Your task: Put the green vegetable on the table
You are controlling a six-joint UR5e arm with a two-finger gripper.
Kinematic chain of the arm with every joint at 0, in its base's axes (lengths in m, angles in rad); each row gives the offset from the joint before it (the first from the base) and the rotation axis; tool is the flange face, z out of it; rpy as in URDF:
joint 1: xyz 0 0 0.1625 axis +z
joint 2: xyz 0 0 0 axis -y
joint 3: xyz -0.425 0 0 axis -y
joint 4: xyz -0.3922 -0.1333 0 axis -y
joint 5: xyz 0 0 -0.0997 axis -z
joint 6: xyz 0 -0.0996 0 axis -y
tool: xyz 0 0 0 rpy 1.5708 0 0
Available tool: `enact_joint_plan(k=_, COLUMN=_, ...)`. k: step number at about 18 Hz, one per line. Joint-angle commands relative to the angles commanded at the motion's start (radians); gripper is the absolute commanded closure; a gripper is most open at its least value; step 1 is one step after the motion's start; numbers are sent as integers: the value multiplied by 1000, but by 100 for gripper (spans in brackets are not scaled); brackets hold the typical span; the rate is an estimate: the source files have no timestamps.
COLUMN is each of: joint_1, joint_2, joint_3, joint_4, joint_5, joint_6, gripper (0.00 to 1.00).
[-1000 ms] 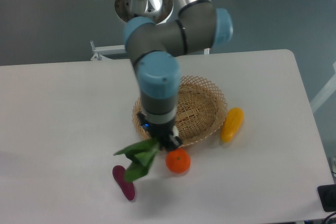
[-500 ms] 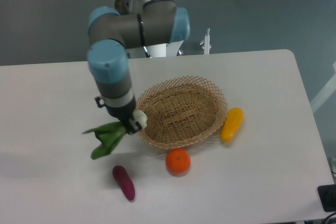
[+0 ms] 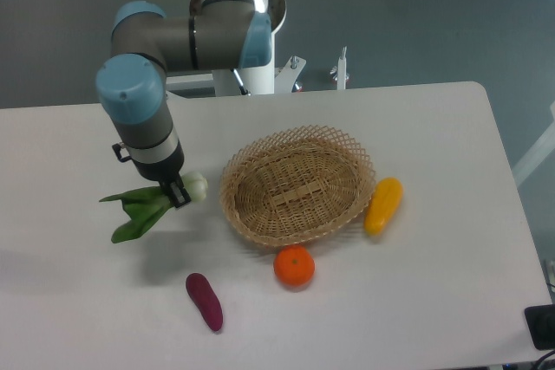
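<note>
Between the fingers (image 3: 176, 194) we find the green vegetable (image 3: 149, 204) clamped near its pale stem, leaves drooping left above the table (image 3: 69, 153); a wicker basket (image 3: 297, 185) sits just right, a purple vegetable (image 3: 205, 301) below

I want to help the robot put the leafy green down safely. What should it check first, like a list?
1. Pincer shut on the green vegetable, near its pale stem end: ok.
2. Vegetable outside the basket, over the table: ok.
3. Bare table under the vegetable, nothing in the way: ok.
4. Purple vegetable and orange far enough from the drop spot: ok.
5. How high the vegetable hangs over the table: cannot tell from this one view.
</note>
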Motion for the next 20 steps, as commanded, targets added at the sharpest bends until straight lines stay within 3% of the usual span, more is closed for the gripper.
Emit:
enact_joint_plan(k=2, joint_1=0, joint_2=3, joint_3=-5, joint_4=0, joint_5=0, joint_6=2, gripper=54)
enact_joint_plan(k=4, joint_1=0, joint_2=5, joint_3=-5, joint_4=0, joint_5=2, joint_6=2, gripper=37)
enact_joint_plan(k=6, joint_1=0, joint_2=5, joint_3=-5, joint_4=0, joint_5=2, joint_6=2, gripper=5)
enact_joint_plan(k=7, joint_1=0, joint_2=6, joint_3=-5, joint_4=0, joint_5=2, joint_6=0, gripper=0)
enact_joint_plan(k=10, joint_1=0, joint_2=9, joint_3=7, joint_4=2, joint_5=2, joint_6=-1, gripper=0)
enact_joint_plan(k=13, joint_1=12, joint_2=-3, joint_3=60, joint_4=14, joint_5=2, joint_6=-3, gripper=0)
enact_joint_plan(k=20, joint_1=216, joint_2=-37, joint_3=179, joint_4=11, joint_5=0, joint_6=37, gripper=0)
